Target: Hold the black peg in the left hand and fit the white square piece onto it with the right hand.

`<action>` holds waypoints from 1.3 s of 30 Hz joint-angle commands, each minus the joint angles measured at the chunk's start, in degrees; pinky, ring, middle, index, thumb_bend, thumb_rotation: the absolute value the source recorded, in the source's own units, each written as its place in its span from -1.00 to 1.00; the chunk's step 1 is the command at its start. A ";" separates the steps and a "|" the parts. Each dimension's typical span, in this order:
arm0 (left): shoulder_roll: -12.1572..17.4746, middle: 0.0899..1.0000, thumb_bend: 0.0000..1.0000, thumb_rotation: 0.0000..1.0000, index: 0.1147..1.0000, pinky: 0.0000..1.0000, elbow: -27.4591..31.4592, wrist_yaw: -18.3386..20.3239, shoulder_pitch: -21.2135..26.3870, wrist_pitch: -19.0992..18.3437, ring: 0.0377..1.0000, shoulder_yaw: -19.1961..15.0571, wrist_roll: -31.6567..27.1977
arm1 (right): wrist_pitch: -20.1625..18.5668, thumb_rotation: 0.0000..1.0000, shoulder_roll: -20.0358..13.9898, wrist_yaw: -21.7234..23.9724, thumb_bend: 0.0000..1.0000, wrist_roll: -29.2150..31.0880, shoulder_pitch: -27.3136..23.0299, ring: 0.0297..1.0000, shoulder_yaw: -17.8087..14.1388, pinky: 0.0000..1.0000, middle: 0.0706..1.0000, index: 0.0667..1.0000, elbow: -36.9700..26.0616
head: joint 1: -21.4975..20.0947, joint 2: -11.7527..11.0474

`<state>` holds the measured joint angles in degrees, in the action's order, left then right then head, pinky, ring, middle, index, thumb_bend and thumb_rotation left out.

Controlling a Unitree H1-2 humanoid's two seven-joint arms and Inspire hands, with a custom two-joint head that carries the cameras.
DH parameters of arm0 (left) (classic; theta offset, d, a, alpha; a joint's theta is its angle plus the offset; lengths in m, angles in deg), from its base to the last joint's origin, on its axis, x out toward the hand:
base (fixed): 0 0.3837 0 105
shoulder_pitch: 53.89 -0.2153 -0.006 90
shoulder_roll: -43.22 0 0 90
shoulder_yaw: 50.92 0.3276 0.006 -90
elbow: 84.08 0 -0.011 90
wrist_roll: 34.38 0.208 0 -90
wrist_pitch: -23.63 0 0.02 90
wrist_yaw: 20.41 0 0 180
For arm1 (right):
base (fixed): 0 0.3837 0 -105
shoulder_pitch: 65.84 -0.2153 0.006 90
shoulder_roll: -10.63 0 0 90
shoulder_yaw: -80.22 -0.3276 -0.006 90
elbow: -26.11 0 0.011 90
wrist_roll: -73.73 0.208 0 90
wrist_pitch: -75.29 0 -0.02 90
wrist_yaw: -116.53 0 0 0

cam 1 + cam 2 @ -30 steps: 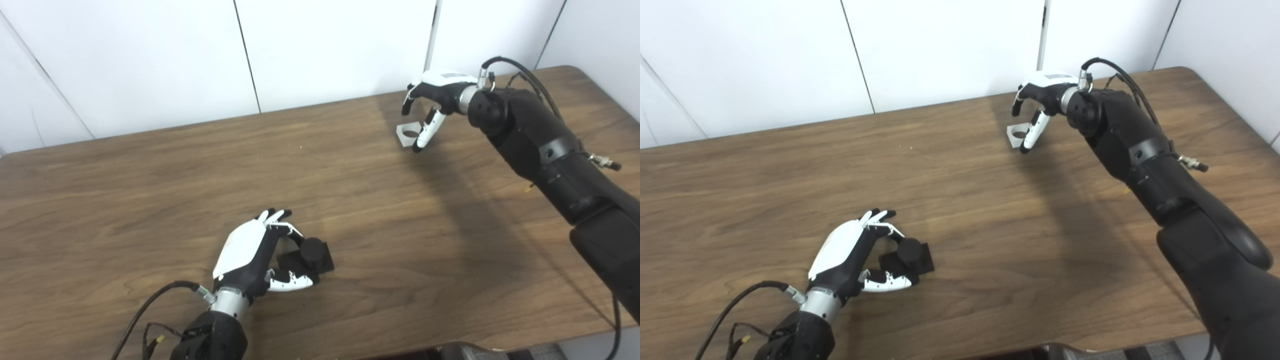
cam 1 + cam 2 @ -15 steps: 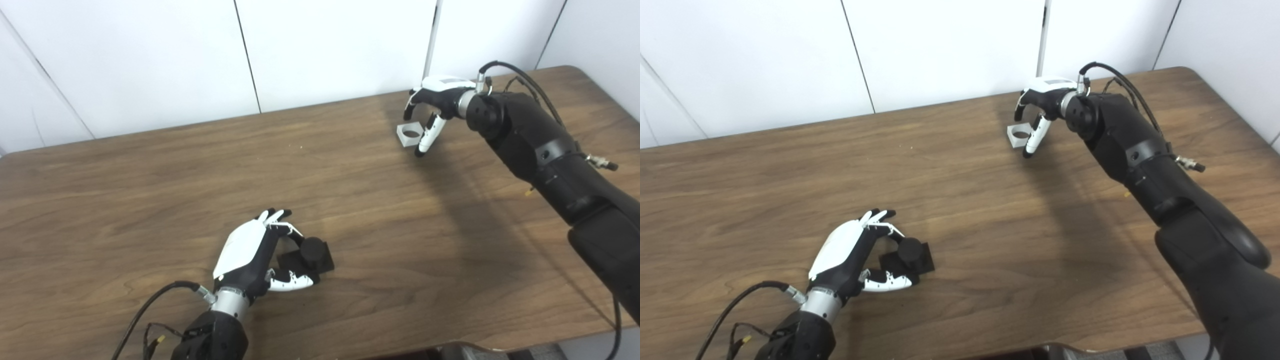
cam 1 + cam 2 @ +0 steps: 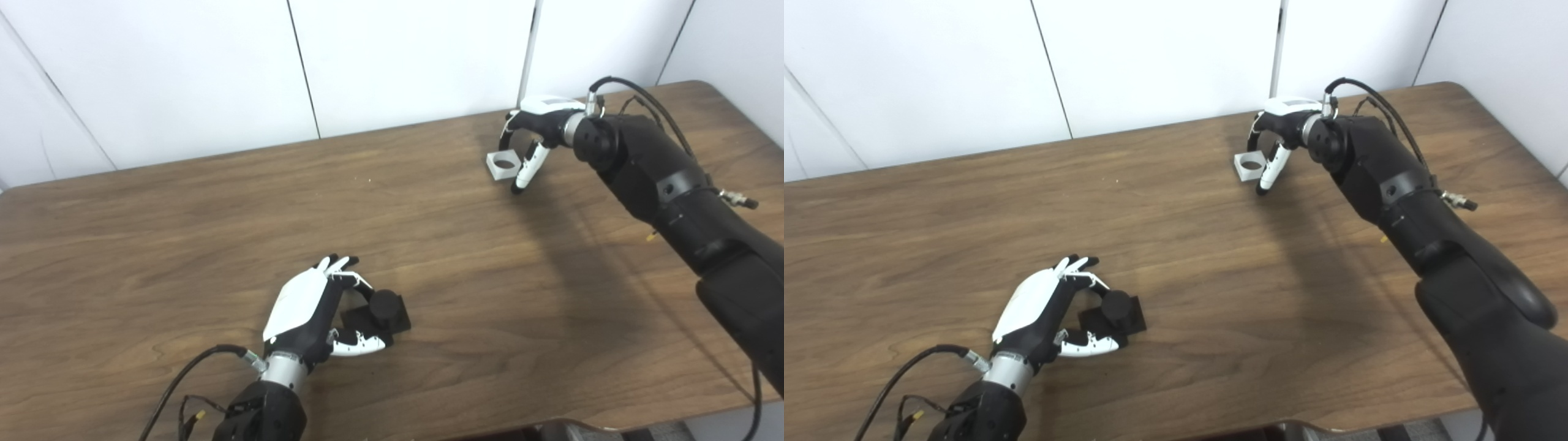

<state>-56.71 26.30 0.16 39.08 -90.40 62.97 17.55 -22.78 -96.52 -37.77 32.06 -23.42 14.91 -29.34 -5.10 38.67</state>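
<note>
The black peg (image 3: 384, 308), a round post on a square base, stands on the table near the front. My left hand (image 3: 309, 312) wraps it from the left, with its fingers (image 3: 352, 283) against the back and the thumb along the base's front. The white square piece (image 3: 503, 165), with a round hole, lies flat at the far right of the table. My right hand (image 3: 539, 125) hovers over it, open. Its curled fingers (image 3: 1255, 131) arch behind the piece and the thumb (image 3: 1271, 171) points down just to its right. I cannot tell whether they touch it.
The brown wooden table (image 3: 184, 233) bears only these two parts. A white panelled wall (image 3: 398, 55) rises right behind its far edge, close to the right hand. The table's right corner (image 3: 704, 86) lies beyond the right forearm.
My right hand has sunk a little closer to the white piece, its thumb moving off the piece to its right side. The left hand and the peg have stayed where they were.
</note>
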 commanded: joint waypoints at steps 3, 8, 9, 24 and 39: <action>0.04 0.86 -0.01 -0.84 -0.14 1.00 -1.25 0.44 -0.18 -0.95 1.00 0.43 1.28 | 0.67 -0.55 -0.81 -1.19 0.65 0.14 -3.56 1.00 -0.80 1.00 0.94 0.36 -1.39 | -0.08 0.01; -0.03 0.86 -0.01 -0.85 -0.14 1.00 -1.10 0.56 -0.07 -1.08 1.00 0.28 1.15 | 1.03 -0.55 -0.78 -1.81 0.64 0.23 -3.41 1.00 -0.90 1.00 0.93 0.34 -1.06 | 0.03 0.07; -0.06 0.86 -0.01 -0.85 -0.14 1.00 -1.07 0.58 -0.04 -1.11 1.00 0.26 1.15 | 1.06 -0.56 -0.76 -1.98 0.64 0.20 -3.36 1.00 -0.92 1.00 0.93 0.34 -1.04 | 0.03 0.07; -0.50 0.86 -0.01 -0.84 -0.14 1.00 -1.60 0.19 0.20 -0.98 1.00 -0.01 1.08 | 2.60 -0.59 -0.62 -3.37 0.63 0.33 -3.28 1.00 -0.71 1.00 0.91 0.27 -0.33 | 0.09 -0.14; -0.22 0.85 -0.01 -0.84 -0.14 1.00 -1.62 0.04 0.48 -0.58 1.00 -0.03 1.51 | 3.33 -0.57 -0.50 -3.99 0.53 -0.40 -3.37 1.00 -0.02 1.00 0.89 0.26 0.30 | 0.19 0.03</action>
<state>-57.37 26.04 0.11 39.10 -90.46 62.63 17.57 -20.57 -96.52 -40.41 31.98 -23.42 15.23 -28.76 -4.83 38.67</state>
